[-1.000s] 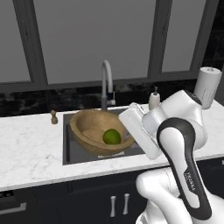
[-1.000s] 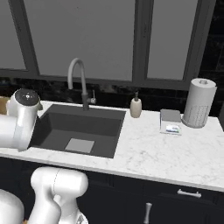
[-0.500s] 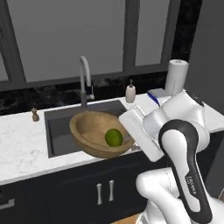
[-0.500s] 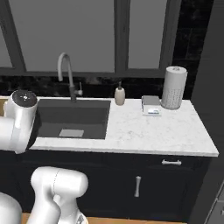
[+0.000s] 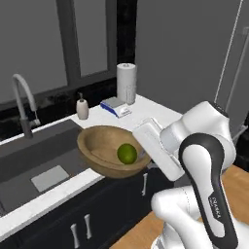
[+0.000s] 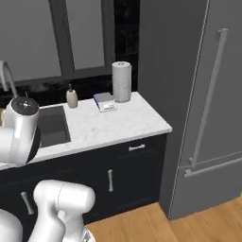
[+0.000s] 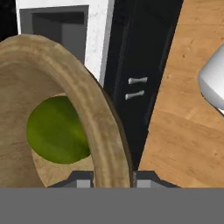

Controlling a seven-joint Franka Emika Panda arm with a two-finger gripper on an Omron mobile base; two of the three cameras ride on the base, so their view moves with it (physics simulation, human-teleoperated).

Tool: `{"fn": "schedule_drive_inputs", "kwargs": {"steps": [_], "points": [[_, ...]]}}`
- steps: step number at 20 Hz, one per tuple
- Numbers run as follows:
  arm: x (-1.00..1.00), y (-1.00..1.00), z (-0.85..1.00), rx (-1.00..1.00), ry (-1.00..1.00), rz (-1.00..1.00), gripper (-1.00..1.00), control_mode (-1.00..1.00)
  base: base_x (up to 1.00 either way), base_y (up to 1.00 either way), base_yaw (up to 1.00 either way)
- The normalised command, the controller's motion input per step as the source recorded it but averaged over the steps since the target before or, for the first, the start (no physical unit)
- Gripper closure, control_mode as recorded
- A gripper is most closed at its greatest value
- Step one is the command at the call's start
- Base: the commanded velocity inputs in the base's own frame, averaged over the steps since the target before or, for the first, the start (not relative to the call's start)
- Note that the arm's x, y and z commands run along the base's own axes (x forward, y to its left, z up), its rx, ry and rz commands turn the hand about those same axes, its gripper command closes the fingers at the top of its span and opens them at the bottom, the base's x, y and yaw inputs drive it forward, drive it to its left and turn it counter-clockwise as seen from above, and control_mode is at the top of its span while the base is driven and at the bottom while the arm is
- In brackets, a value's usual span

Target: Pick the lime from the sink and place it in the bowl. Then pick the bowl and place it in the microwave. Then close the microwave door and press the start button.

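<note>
The wooden bowl (image 5: 99,154) hangs in the air over the counter's front edge, just right of the sink (image 5: 43,156). My gripper (image 5: 142,156) is shut on its right rim. The lime (image 5: 127,153) lies inside the bowl, near the gripped side. In the hand view the bowl rim (image 7: 94,114) runs up between my fingertips (image 7: 113,179), and the lime (image 7: 57,130) sits left of it. The sink's light mat (image 5: 48,177) and curved faucet (image 5: 22,97) are to the left. The microwave and its door are out of view.
A paper towel roll (image 5: 126,82), a soap bottle (image 5: 82,108) and a small blue-and-white box (image 5: 115,107) stand at the counter's back. A tall grey fridge (image 6: 208,94) rises right of the counter's end (image 6: 156,124). Dark cabinets and wooden floor (image 6: 142,227) lie below.
The base has swung right, so the whole scene slid left and the fridge came into view. The bowl with the lime stays in my grip, now off the sink.
</note>
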Motion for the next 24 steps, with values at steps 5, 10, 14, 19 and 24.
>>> {"fn": "schedule_drive_inputs", "kwargs": {"steps": [5,10,14,19,24], "points": [[0.0,0.0,0.0,0.0,0.0,0.0,1.0,1.0,-0.38,0.02,-0.73],[0.0,0.0,0.0,0.0,0.0,0.0,1.0,1.0,-0.33,0.0,-0.82],[0.0,0.0,0.0,0.0,0.0,0.0,1.0,1.0,-0.2,0.0,-0.89],[0.0,0.0,0.0,0.0,0.0,0.0,1.0,1.0,-0.1,0.0,-0.93],[0.0,0.0,0.0,0.0,0.0,0.0,1.0,1.0,-0.06,0.0,-0.95]]}}
